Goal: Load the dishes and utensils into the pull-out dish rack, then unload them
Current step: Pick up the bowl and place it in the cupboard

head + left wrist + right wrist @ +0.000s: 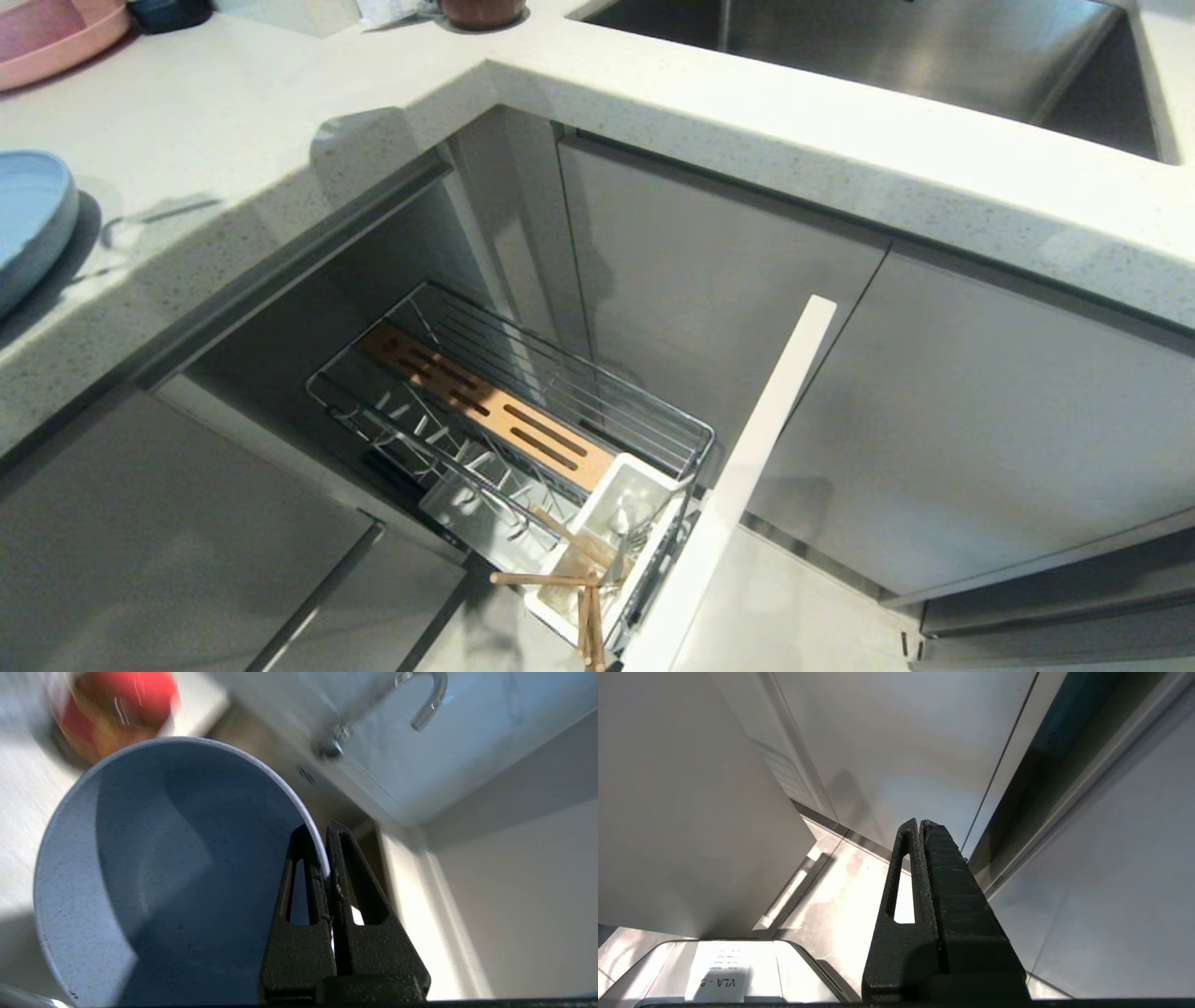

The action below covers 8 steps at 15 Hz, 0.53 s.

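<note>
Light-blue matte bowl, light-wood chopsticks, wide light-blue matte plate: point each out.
Light-blue matte bowl (154,872), left wrist view, inner wall.
Light-wood chopsticks (588,621), head view, shafts.
Wide light-blue matte plate (33,224), head view, rim.

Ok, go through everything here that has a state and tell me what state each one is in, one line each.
Left gripper: shut on the rim of the blue bowl, bowl lifted.
Right gripper: shut, empty, parked by the cabinets.
Pull-out dish rack: pulled out, plate prongs empty.
Utensil cup: holds chopsticks and metal utensils.
Blue plate: lying flat on the counter, not loaded.
Sink: empty as far as visible.
</note>
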Motion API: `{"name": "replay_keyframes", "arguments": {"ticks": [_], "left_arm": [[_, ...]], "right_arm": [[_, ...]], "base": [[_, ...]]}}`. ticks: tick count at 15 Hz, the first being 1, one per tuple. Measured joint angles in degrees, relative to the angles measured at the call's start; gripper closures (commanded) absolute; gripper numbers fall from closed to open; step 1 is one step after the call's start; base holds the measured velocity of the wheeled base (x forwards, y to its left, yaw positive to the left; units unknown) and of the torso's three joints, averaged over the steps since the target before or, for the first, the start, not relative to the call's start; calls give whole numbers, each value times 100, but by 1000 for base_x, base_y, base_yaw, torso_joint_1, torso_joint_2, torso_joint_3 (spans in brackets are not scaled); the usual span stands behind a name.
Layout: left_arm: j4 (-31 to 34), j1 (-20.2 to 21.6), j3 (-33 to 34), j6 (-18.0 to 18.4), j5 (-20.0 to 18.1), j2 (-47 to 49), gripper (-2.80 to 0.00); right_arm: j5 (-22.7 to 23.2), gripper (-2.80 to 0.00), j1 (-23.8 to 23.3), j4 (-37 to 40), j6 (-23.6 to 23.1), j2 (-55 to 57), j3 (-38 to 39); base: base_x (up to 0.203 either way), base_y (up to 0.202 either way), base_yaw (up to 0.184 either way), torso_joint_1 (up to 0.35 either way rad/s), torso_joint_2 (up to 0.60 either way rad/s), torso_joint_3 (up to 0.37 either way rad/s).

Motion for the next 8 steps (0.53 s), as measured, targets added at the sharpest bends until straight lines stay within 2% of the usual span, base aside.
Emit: {"name": "replay_keyframes", "arguments": {"ticks": [3,8], "left_arm": [[-9,-164,844,-1255,23,-141,0],[-170,-375,2472,-2750,83,-437,0]], "right_arm": [[-2,0,0,0,-3,-1,0],[-2,0,0,0,-3,0,0]], "base": [[0,0,0,0,0,0],[0,0,0,0,0,0]]}}
